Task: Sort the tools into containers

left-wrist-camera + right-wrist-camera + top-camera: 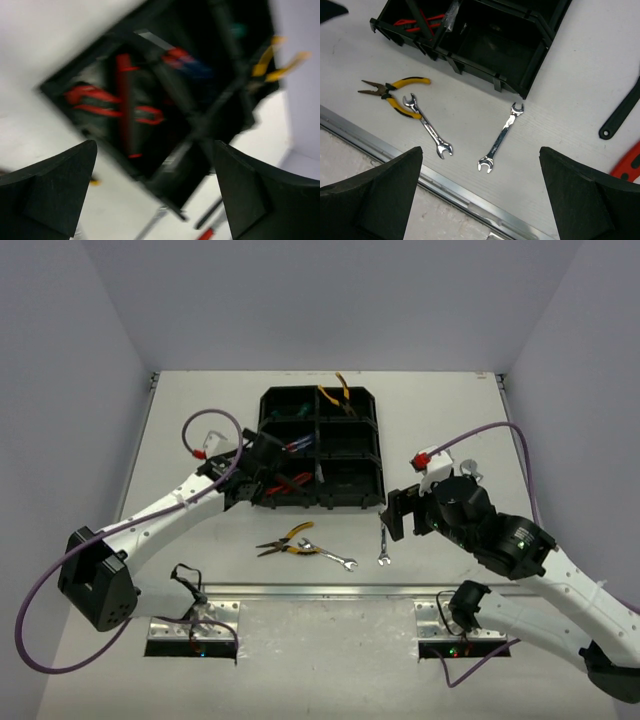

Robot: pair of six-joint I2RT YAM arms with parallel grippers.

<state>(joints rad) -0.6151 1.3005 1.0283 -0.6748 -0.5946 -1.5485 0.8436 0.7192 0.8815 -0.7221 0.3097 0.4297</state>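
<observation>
1. Steel against white tabletop [450,410], from above: small wrench [383,545] loose below the tray [330,505]'s near right corner, just beside the right claw [398,515]; left claw [256,464] over the tray.
2. Left wrist, blurred: gapes wide, empty, above red-handled tools [95,100] in one compartment.
3. Right wrist: spreads wide, empty; wrench straight ahead, long axis slanting toward the tray's corner, open room around; second wrench [427,127], yellow pliers [395,92] well left.

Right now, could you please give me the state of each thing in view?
Tray: partly filled.
Left gripper: open, empty, above the tray.
Right gripper: open, empty.
Pliers on table: lying flat, unsorted.
Left wrench: flat on table, unsorted.
Right wrench: flat on table, unsorted.
Red-handled tools: in the tray.
</observation>
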